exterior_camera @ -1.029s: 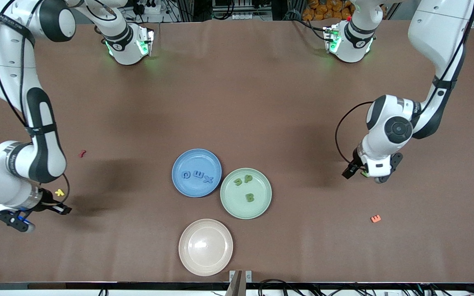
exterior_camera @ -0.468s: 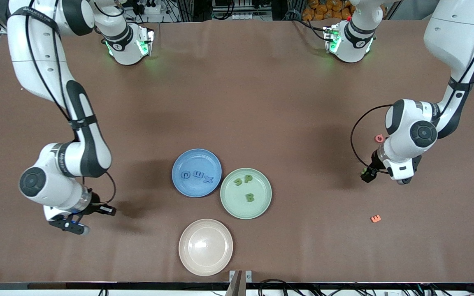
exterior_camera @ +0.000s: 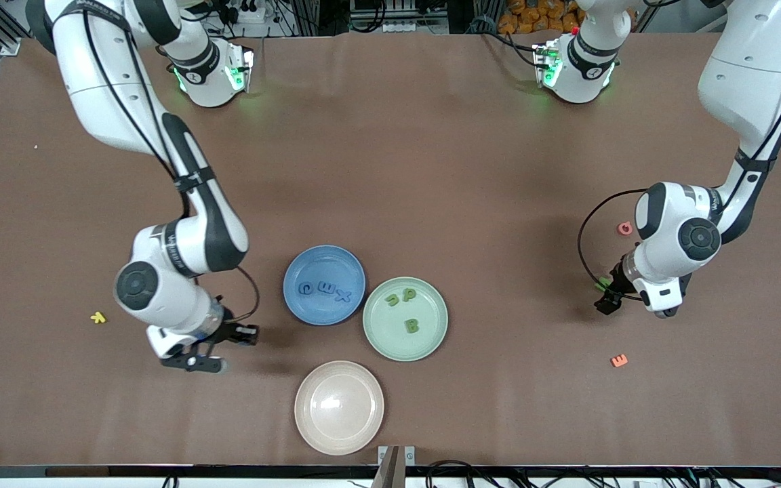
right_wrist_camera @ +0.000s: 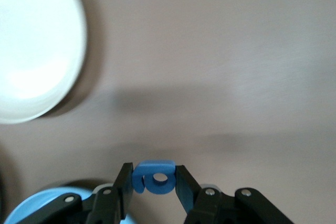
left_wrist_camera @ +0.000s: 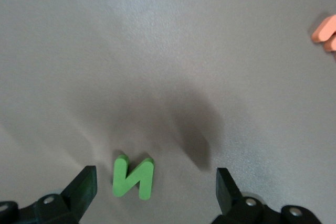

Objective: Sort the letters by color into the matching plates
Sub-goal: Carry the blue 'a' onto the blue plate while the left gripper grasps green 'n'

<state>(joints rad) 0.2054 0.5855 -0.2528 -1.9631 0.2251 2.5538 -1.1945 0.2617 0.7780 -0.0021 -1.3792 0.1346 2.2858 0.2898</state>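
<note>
Two risks: the right gripper (right_wrist_camera: 153,182), jaws clenched on a blue letter (right_wrist_camera: 153,177), may drop it short of the blue plate (exterior_camera: 324,285); the left gripper (left_wrist_camera: 156,192), jaws released, could nudge the green N (left_wrist_camera: 133,176).

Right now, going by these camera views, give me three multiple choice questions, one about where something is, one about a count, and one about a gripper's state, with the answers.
1. Where is the green letter N?
A. In the green plate
B. On the table between the left gripper's open fingers
C. On the beige plate

2. How many letters lie in the blue plate?
A. Three
B. One
C. Five

3. What is the right gripper doing?
A. Open, holding nothing
B. Shut on a yellow piece
C. Shut on a blue letter

Answers: 1 B, the left wrist view shows the N on the tabletop between spread fingers. 2 A, the front view shows three blue letters in that plate. 3 C, the right wrist view shows both fingers pressing the blue piece.
</note>
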